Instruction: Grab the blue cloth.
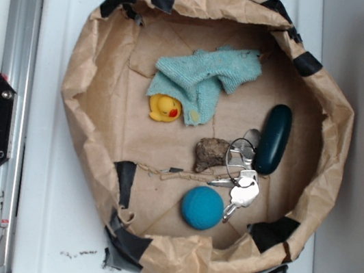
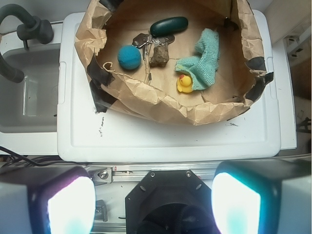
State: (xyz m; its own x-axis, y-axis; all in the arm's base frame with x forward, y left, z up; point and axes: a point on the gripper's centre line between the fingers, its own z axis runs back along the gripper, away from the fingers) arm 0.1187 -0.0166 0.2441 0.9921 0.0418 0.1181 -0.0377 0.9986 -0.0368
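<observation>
The gripper (image 2: 153,204) has not yet begun its reach: in the wrist view its two fingers (image 2: 63,204) stand wide apart at the bottom edge, holding nothing, high above the robot's black base (image 2: 163,195) and well short of the work.

Largest first. Beyond the fingertips lies a white plastic top (image 2: 165,136), with a grey sink basin (image 2: 29,92) off to the left finger's side. On the white top sits a crumpled brown-paper nest (image 1: 91,94), its rim patched with black tape.

Inside it, the blue cloth (image 1: 205,78) lies bunched and folded, farther out than anything near the fingers and toward the right finger's side. A yellow rubber duck (image 1: 165,108) touches its near edge.

Toward the left finger's side lie a dark teal oval case (image 1: 274,138), a blue ball (image 1: 202,207), a brown rock (image 1: 211,153) and a bunch of keys (image 1: 242,187), all apart from the cloth.

The next move, I judge, calls for travelling forward and down over the cloth's bulk, keeping clear of the duck and the paper wall.
</observation>
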